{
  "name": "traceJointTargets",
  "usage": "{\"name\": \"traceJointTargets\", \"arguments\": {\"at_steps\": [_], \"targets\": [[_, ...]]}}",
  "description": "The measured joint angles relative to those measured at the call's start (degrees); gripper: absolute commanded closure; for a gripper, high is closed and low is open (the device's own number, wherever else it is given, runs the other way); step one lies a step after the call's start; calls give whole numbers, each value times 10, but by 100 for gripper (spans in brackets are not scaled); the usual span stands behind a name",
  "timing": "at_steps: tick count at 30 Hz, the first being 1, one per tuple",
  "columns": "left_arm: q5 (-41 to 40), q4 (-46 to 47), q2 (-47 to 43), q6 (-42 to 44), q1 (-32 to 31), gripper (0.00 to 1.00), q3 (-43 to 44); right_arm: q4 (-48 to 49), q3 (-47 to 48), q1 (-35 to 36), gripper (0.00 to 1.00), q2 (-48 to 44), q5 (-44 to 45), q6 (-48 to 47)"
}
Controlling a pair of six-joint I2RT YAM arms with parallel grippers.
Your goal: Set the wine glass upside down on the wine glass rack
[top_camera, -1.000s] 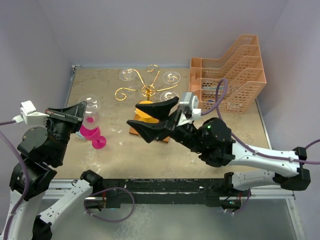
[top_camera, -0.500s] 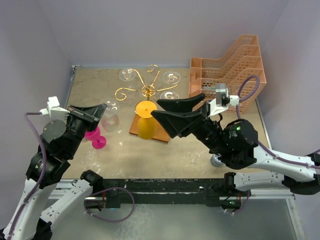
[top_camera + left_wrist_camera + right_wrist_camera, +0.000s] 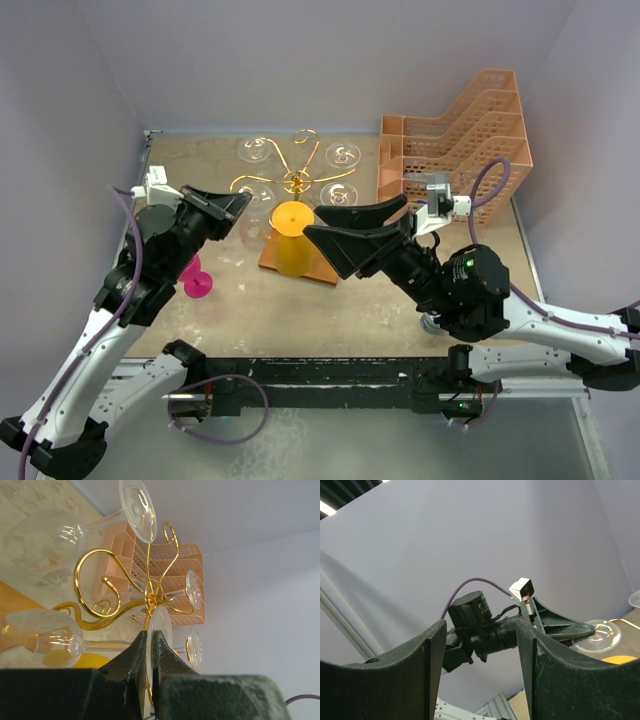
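Beige speckled tabletop (image 3: 300, 310), lilac walls, peach tray stack (image 3: 460, 150) at upper right of the overhead view. Gold wine glass rack (image 3: 296, 181) sits upper centre. It carries several clear glasses (image 3: 343, 155), with a yellow glass (image 3: 292, 240) just in front of it over the wooden base (image 3: 318, 270). Pink glass (image 3: 197, 286) is at left on the table.

Wine glass (image 3: 50, 635) is off the table, held by the left gripper (image 3: 150, 641). In the left wrist view its bowl is at lower left and its foot is between the fingertips, close to the rack's scrolled arms. The bowl points toward the tabletop like the hung ones, so it reads as already inverted, not yet on a hook.

Risks:
- Thin foot rim in a tip pinch could swivel or slip if the foot catches a gold curl.
- The foot or bowl may clink a neighbouring hung glass or the yellow one, since the spacing is tight.
- Missing the slot would drop the glass on release.
- The right arm sits close at centre frame, so the arms could clash.

Fingers:
- Left fingers (image 3: 131, 660) are pressed nearly together, clamping the rim of the clear foot.
- Right gripper (image 3: 313, 222) is spread wide. It grips nothing and hovers beside the yellow glass, not touching it.
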Motion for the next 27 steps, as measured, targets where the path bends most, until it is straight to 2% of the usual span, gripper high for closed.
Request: {"name": "traceJointTargets", "arguments": {"at_steps": [12,27], "targets": [[5,57,74,4,0,100,3,30,-28,0,40,-31,-12,3],[-50,62,94,1,0,100,22,31,-35,0,40,-42,-12,12]]}}
